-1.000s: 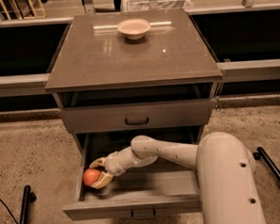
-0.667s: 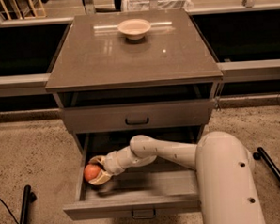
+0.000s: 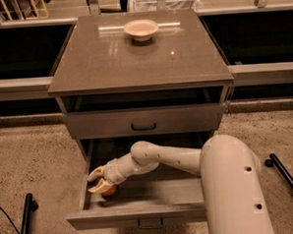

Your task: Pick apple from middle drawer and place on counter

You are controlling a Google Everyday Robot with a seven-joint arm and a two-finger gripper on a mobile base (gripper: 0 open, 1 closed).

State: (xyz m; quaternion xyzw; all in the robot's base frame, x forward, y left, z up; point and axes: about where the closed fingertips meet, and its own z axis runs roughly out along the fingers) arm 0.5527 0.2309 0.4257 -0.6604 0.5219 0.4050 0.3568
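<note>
The apple (image 3: 110, 191) lies in the front left corner of the middle drawer (image 3: 160, 191), resting on the grey drawer floor close to the left wall; only a small orange part of it shows, because the lower of the two pale fingers (image 3: 96, 174) lies over it. The gripper (image 3: 91, 184) is down inside that pulled-out drawer, pointing toward the left wall, with its fingers spread and a dark gap between them. The apple peeks out from under the lower finger rather than sitting in that gap, so the fingers look released and not clamped on the fruit. The white arm (image 3: 163, 157) reaches in from the right, running across the drawer from the robot's large rounded body (image 3: 234, 188), which stands at the cabinet's front right corner and hides the right end of the drawer. Above the open drawer, the upper drawer (image 3: 186, 119) is closed, its dark handle (image 3: 143, 126) centred on the front. The glossy brown-grey worktop (image 3: 133, 60) sits on top of the cabinet, well apart from the apple, and carries a shallow beige bowl (image 3: 141, 28) near its far edge. The cabinet stands on a speckled floor (image 3: 36, 164).
</note>
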